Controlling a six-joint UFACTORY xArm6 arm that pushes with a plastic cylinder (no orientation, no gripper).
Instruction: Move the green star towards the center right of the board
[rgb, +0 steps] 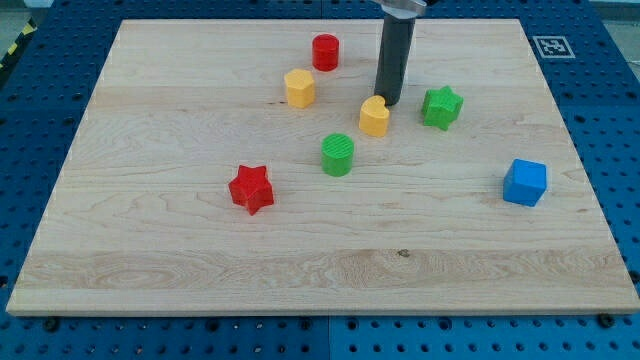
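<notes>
The green star (441, 107) sits right of the board's middle, in the upper half. My tip (389, 102) rests on the board just to the star's left, a short gap apart. It stands right behind the yellow heart-shaped block (374, 117), at that block's upper right edge. The rod rises straight up out of the view's top.
A yellow hexagon block (299, 88) and a red cylinder (325, 52) lie up and left of my tip. A green cylinder (338, 155) sits below the heart, a red star (251, 189) lower left, a blue cube (525, 182) at the right. The wooden board (150, 250) lies on a blue pegboard.
</notes>
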